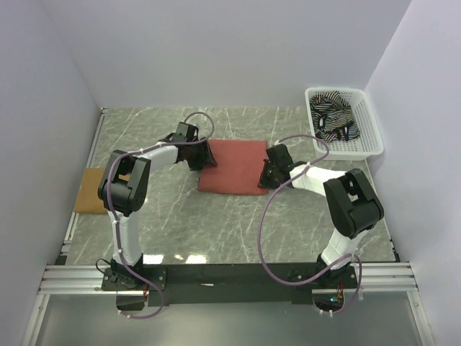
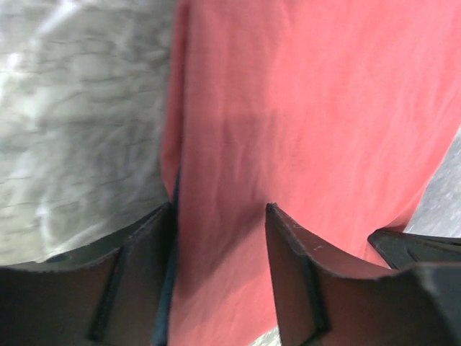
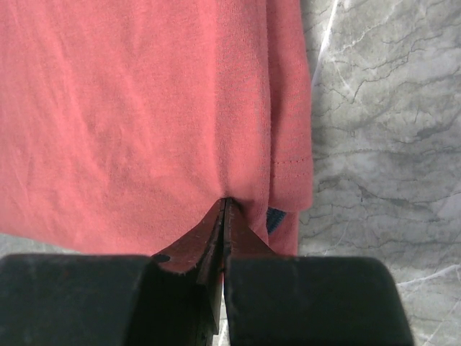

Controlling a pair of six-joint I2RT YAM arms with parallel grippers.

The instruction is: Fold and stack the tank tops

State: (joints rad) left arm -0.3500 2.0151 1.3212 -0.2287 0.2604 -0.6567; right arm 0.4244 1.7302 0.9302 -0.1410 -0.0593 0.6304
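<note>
The brick-red tank top (image 1: 234, 167) lies folded flat in the middle of the table. My left gripper (image 1: 194, 160) is low at its left edge. Its jaws stand apart over that edge in the left wrist view, with red cloth (image 2: 302, 108) between the two fingers (image 2: 220, 209). My right gripper (image 1: 266, 176) is at the top's near right corner. There it is shut (image 3: 226, 202), and the red fabric (image 3: 130, 108) puckers at its tips. A mustard-tan tank top (image 1: 90, 191) lies folded at the table's left edge. The striped tank top (image 1: 333, 119) is crumpled in the basket.
The white mesh basket (image 1: 371, 122) stands at the back right corner. Grey marble tabletop (image 1: 216, 223) lies between the red top and the arm bases. Walls close in the left, back and right sides.
</note>
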